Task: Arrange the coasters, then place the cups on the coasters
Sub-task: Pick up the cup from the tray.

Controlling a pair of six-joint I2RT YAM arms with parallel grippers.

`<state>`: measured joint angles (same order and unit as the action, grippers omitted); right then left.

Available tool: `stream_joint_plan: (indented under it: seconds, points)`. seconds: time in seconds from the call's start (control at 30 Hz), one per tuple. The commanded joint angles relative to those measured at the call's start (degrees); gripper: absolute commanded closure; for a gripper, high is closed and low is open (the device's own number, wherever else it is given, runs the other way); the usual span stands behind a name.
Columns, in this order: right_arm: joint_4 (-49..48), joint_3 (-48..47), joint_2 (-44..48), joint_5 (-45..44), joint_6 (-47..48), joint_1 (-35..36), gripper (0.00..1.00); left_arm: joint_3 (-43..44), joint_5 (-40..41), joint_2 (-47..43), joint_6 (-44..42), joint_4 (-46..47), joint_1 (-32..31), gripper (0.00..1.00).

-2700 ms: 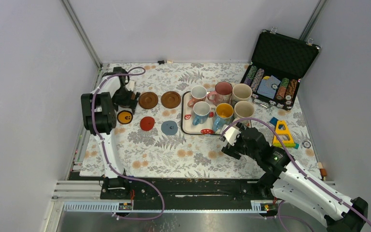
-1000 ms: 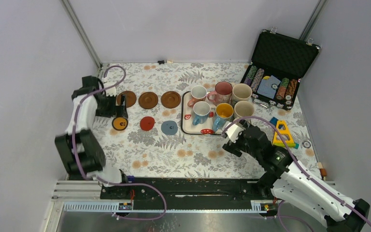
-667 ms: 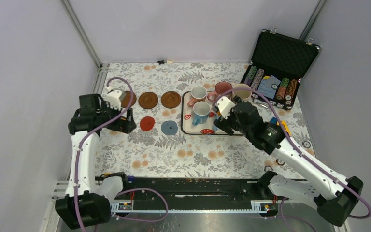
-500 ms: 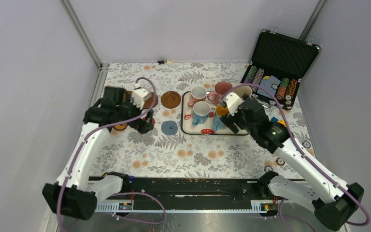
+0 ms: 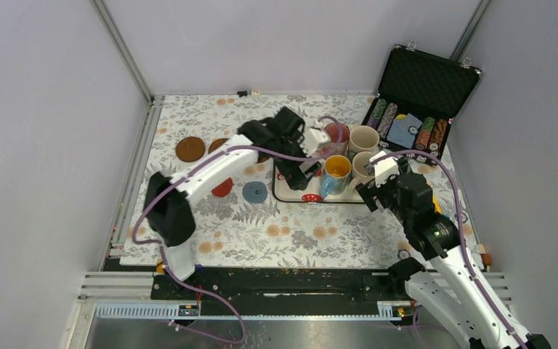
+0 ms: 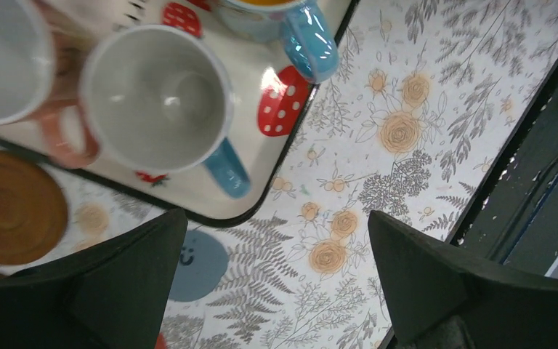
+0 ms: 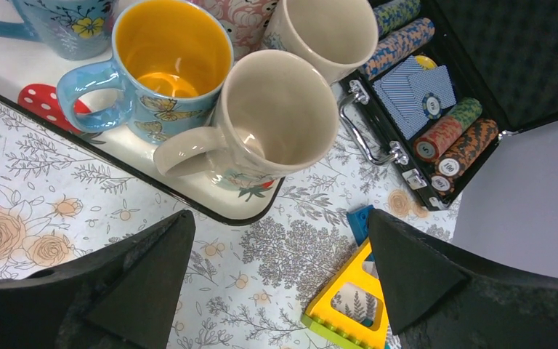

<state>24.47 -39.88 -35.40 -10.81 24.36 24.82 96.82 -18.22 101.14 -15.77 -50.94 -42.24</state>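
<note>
Top external view: thin round coasters (image 5: 189,148) lie left of the white mushroom-print tray (image 5: 285,193); ceramic handled mugs (image 5: 336,169) sit on it, none on coasters yet. Left gripper (image 6: 276,218) and right gripper (image 7: 280,214) hover over it, jaws wide, empty.

Bright, even light; shadows on the table (image 5: 261,225) are soft and faint. Small glare spots shine on the blue mug handle (image 6: 309,40) over the tray (image 6: 261,167) edge.

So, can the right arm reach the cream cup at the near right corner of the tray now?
Probably yes. The right claw is open and hovers close over that cream cup, with nothing between them. The blue cup touches its side, so finger room there is narrow.
</note>
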Motion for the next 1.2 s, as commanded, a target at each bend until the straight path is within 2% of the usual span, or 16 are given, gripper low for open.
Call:
stream_joint_plan:
  seconds: [0.0,0.13,0.27,0.37,0.5,0.7,0.83,1.0,1.17]
  points:
    - [-4.0,1.7,-1.5,1.5,-0.6,-0.5,0.04,2.4,4.3,5.0,1.7,-1.1,-3.3,0.01]
    - [-4.6,2.4,-0.9,2.3,-0.6,-0.4,0.04,2.6,6.1,9.2,2.4,-0.9,-3.8,0.05]
    - [-4.5,2.4,-0.1,2.6,-0.6,-0.5,0.04,1.2,7.9,10.8,2.7,0.4,-3.8,0.14]
    - [-5.0,3.2,0.7,3.5,-0.3,-0.5,0.04,-0.7,7.9,9.8,3.2,1.9,-3.6,0.23]
    - [-4.5,3.0,0.2,4.4,-0.5,-0.5,0.05,-2.6,9.3,7.4,3.2,3.3,-3.3,0.28]
    - [-4.1,2.6,-0.9,5.5,-0.7,-0.5,0.06,-4.6,14.3,4.9,4.2,6.3,-0.1,0.27]
    - [-4.2,2.8,-0.6,6.3,-0.6,-0.5,0.06,-3.2,9.0,6.7,4.4,5.4,3.0,0.26]
    - [-3.6,3.0,-0.9,9.8,-1.2,-0.5,0.07,-0.3,1.8,7.7,2.3,3.0,2.9,0.21]
    - [-2.0,2.1,-3.4,11.8,-0.7,-0.5,0.09,2.7,-0.2,9.9,1.7,1.2,2.4,0.19]
